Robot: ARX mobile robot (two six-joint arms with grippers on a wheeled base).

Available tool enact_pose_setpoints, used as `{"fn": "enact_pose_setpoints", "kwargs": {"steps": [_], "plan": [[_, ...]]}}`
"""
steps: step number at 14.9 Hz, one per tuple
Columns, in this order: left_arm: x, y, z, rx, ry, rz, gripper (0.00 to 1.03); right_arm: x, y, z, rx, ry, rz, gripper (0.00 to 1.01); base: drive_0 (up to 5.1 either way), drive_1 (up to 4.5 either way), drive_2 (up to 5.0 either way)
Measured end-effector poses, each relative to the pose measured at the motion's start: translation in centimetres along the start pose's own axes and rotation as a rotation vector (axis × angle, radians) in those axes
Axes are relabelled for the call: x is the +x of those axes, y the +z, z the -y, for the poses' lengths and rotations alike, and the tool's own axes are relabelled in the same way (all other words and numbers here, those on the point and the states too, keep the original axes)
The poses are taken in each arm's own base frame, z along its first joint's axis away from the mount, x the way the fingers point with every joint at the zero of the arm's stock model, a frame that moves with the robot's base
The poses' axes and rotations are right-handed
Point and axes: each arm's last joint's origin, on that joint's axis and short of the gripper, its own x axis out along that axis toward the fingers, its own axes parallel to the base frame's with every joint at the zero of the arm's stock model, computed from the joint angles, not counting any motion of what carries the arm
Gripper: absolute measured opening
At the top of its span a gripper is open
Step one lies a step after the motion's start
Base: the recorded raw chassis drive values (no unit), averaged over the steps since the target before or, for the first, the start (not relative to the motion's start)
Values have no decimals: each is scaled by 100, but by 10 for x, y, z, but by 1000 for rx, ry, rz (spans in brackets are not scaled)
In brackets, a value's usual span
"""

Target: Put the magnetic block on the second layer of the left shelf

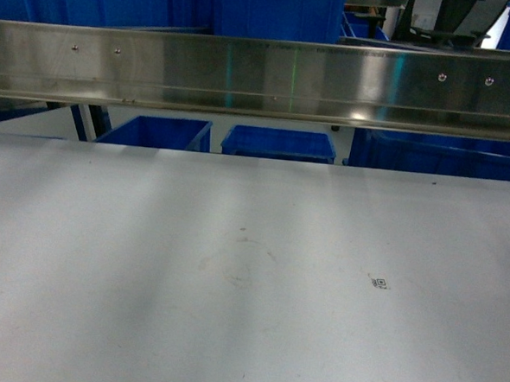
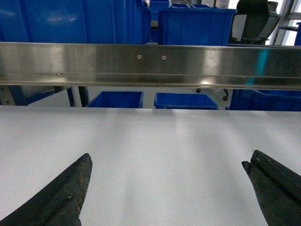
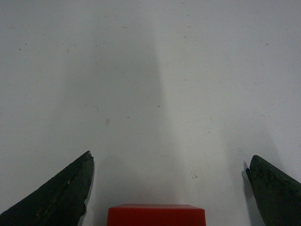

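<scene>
Table: white top [image 1: 232, 276], bare across most of the head view, with a small printed square mark [image 1: 379, 283] right of centre.
Rail: stainless-steel rail [image 1: 262, 77] running along the table's far edge, two screw pairs visible.
Tubs: blue tubs [image 1: 278, 143] beyond the far edge, below and above the rail.
Magnetic block: red cube [image 3: 156, 215], resting on the table top, seen only at the bottom edge of the right wrist view, centred between the two fingers.
Right gripper: right gripper [image 3: 169, 162] spread wide over the table; both dark fingers [image 3: 66, 190] well apart from the block, nothing pinched.
Left gripper: left gripper [image 2: 167, 162] spread wide, empty, facing the rail across the white top.
Head view: neither gripper shows.
</scene>
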Motion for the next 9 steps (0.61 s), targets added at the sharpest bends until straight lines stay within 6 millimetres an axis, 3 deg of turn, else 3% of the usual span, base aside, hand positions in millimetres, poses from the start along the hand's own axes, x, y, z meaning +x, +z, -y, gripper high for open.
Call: {"fn": "enact_pose_setpoints", "kwargs": {"steps": [2,4,7,8,9], "plan": [[0,0,0,0,0,0,98,2,-2,0,5,-1,1,97,0,0,0],[0,0,0,0,0,0,98,4,-4,0,5,-9,4,77,0,0,0],[0,0,0,0,0,0,98,2,-6,0,3,1,10,39,0,0,0],[0,0,0,0,0,0,98,-2,-6,-2,2,16,0,33,0,0,0],[0,0,0,0,0,0,98,-11,-4,-8,-7,47,-17,33,0,0,0]]}}
